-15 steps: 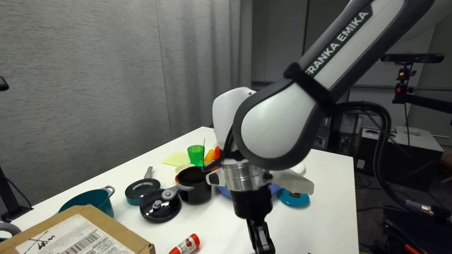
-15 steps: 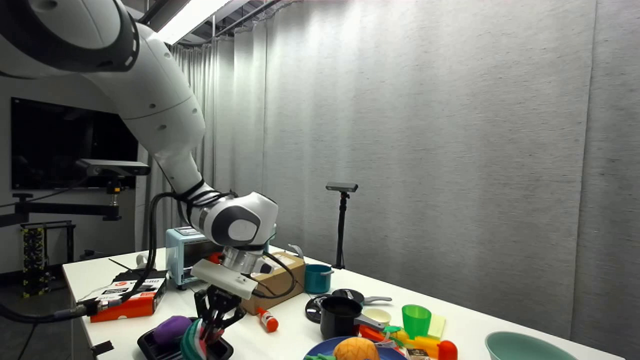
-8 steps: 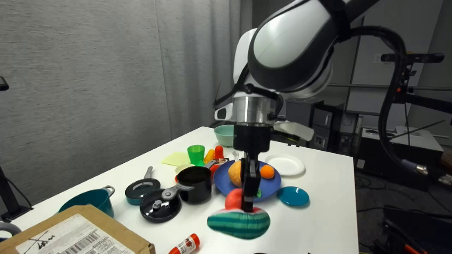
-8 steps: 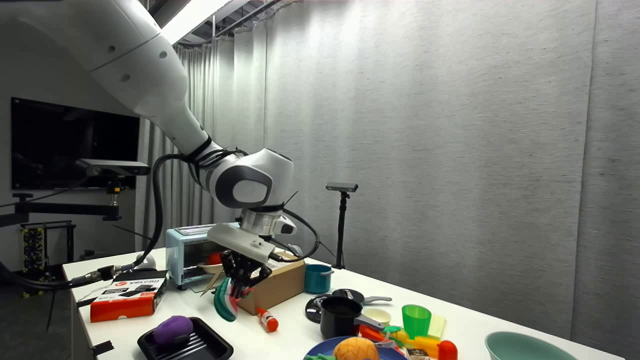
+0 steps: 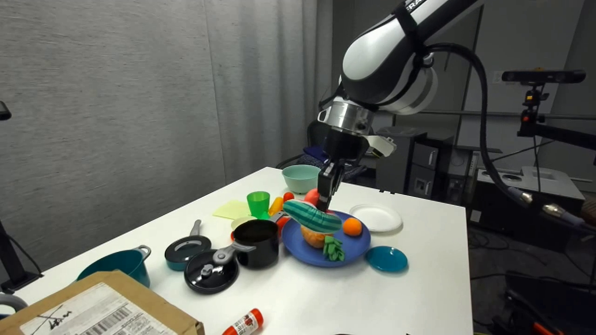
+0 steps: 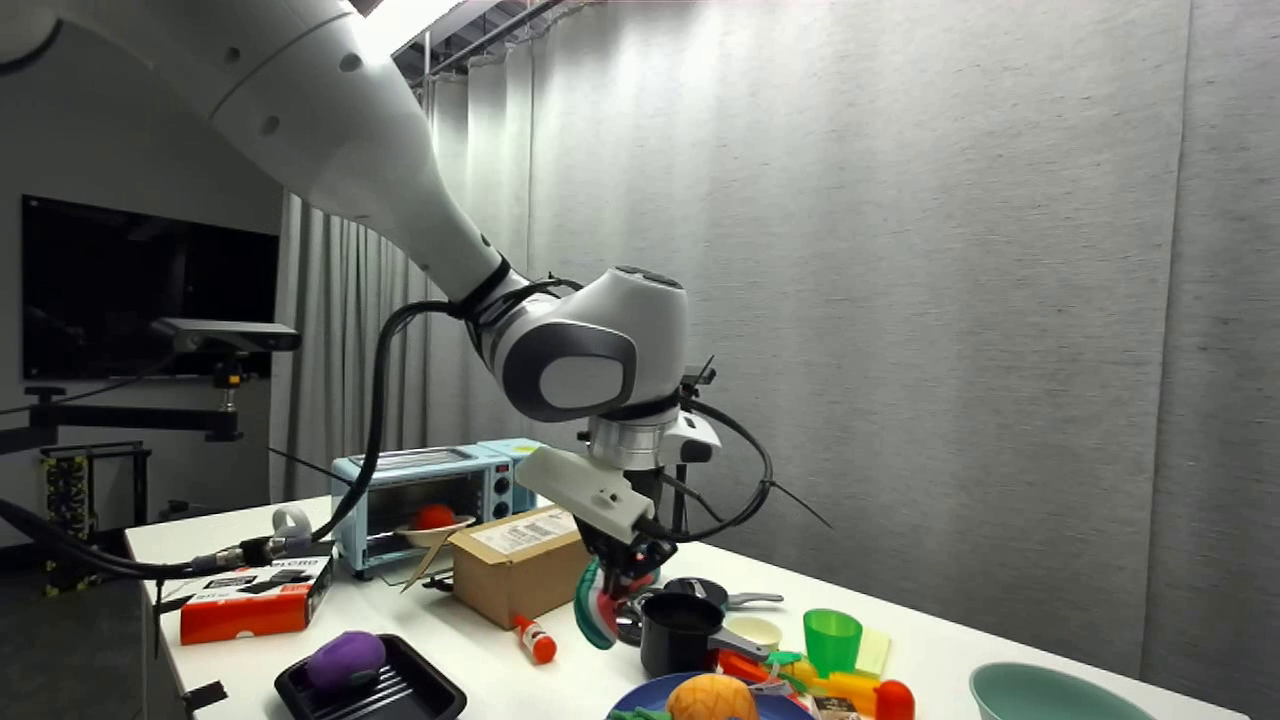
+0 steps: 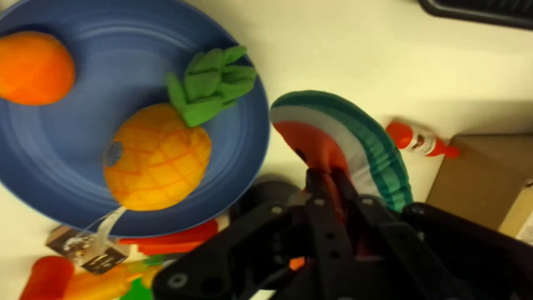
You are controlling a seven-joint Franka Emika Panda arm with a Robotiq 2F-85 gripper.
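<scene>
White table (image 5: 372, 302) fills the lower part of an exterior view. Nearest on it are a cardboard box (image 5: 104, 304) and a red bottle (image 5: 246, 322), which lies on its side. Behind them stands a black pot (image 5: 257, 253); just beside it is a blue plate (image 5: 296, 247), which carries a toy pineapple (image 5: 313, 239) and an orange fruit (image 5: 352, 226). Seen across this plate, the gripper (image 7: 330, 178) grasps a toy watermelon slice (image 5: 309, 217) in the air, squeezing its red flesh. The long axis of the slice is slanted in that exterior view: it descends from upper left to lower right, the green rind being turned to the camera. In the wrist view, one tip points toward the rim of the blue plate, and the rind bulges away from it; the other tip is partly covered by the gripper. Whether the slice is exactly over the plate, one cannot tell. Farther are a white plate (image 5: 376, 217) and a pale green bowl (image 5: 300, 179), then, beyond the table, a grey curtain (image 5: 139, 93).
</scene>
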